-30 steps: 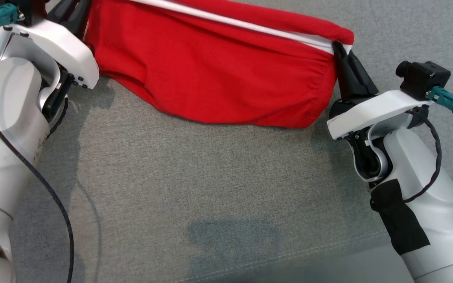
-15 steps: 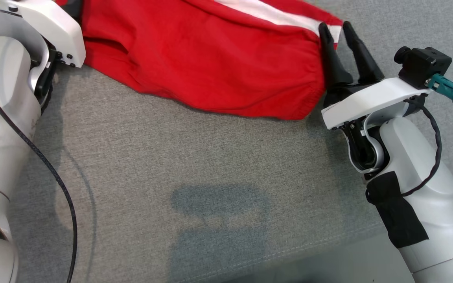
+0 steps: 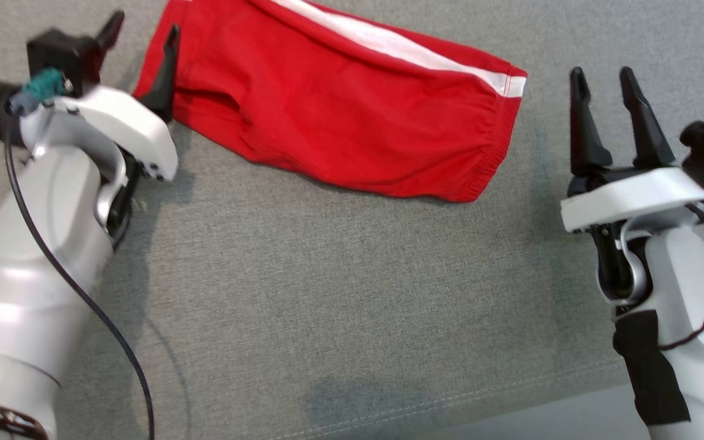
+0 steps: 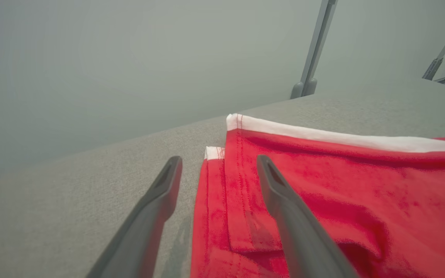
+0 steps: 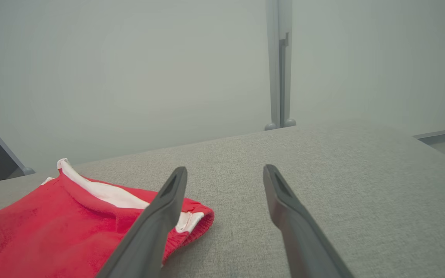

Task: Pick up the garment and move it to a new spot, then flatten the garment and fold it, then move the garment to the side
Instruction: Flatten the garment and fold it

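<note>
The garment (image 3: 352, 116) is a pair of red shorts with a white side stripe, lying folded flat on the grey cloth surface (image 3: 340, 293). My left gripper (image 3: 146, 21) stands open at the garment's left end; in the left wrist view one finger (image 4: 284, 208) hovers over the red hem and the other over bare grey cloth. The left gripper (image 4: 219, 159) holds nothing, and the garment (image 4: 342, 185) spreads to its right. My right gripper (image 3: 601, 72) is open, off to the right of the elastic waistband and clear of it. From the right wrist, the garment (image 5: 52, 220) lies left of the right gripper (image 5: 225, 169).
The grey surface's front edge with a stitched seam (image 3: 450, 403) runs along the bottom of the head view. A black cable (image 3: 83, 293) hangs beside my left arm. Metal posts (image 5: 279, 61) (image 4: 315, 50) stand beyond the far edge, against a pale wall.
Both grippers have opened and let go of the garment, which has dropped flat onto the surface. Both arms have drawn back from it, the right well clear. The head view has shifted too.
</note>
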`<state>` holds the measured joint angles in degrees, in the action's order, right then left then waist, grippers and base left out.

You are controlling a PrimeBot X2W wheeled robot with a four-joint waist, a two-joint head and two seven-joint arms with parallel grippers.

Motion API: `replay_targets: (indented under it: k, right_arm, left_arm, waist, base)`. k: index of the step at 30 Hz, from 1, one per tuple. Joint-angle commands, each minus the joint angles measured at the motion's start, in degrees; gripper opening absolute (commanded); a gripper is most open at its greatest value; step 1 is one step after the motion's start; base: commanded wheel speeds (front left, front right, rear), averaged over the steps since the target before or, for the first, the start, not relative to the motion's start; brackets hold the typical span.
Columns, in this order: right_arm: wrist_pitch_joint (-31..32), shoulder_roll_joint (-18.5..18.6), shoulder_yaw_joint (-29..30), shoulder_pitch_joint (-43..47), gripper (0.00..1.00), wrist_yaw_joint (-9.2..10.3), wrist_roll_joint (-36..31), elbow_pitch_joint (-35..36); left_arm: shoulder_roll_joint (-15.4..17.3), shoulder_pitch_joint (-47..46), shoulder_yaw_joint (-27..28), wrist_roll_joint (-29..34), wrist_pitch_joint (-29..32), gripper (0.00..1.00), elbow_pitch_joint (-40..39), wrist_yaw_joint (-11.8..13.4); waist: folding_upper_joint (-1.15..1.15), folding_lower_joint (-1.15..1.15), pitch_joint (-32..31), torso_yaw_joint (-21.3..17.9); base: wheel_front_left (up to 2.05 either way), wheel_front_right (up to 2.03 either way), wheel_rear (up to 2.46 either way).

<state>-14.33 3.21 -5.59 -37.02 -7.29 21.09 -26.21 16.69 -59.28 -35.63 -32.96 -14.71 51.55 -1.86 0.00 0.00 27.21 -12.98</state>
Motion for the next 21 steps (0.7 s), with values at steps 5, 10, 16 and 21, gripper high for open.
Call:
replay_targets:
  k: [5,10,16,21]
  right_arm:
    - [-0.7,-0.3,1.9,5.3,1.0,-0.2,-4.1,3.9]
    - [-0.7,-0.3,2.6,8.9,1.0,-0.2,-6.2,4.6]
    - [-0.7,-0.3,3.4,12.4,1.0,-0.2,-6.8,4.7]
    - [-0.7,-0.3,3.5,14.6,1.0,-0.2,-7.2,5.0]
  left_arm:
    - [-0.1,6.9,6.3,0.9,-0.3,1.0,-3.9,1.3]
    - [-1.9,12.5,10.0,1.6,-0.3,1.0,-4.4,1.1]
    - [-4.1,15.7,12.9,2.5,-0.3,1.0,-3.4,1.1]
    - [-5.1,18.3,15.8,3.1,-0.3,1.0,-2.7,1.2]
  waist:
    - [0.0,0.0,-5.2,1.6]
    - [0.0,0.0,-8.2,1.8]
    - [0.0,0.0,-10.1,1.3]
    - [0.0,0.0,-11.2,0.3]
  base:
    - [0.0,0.0,0.0]
    - [0.0,0.0,0.0]
    - [0.0,0.0,0.0]
    - [0.0,0.0,0.0]
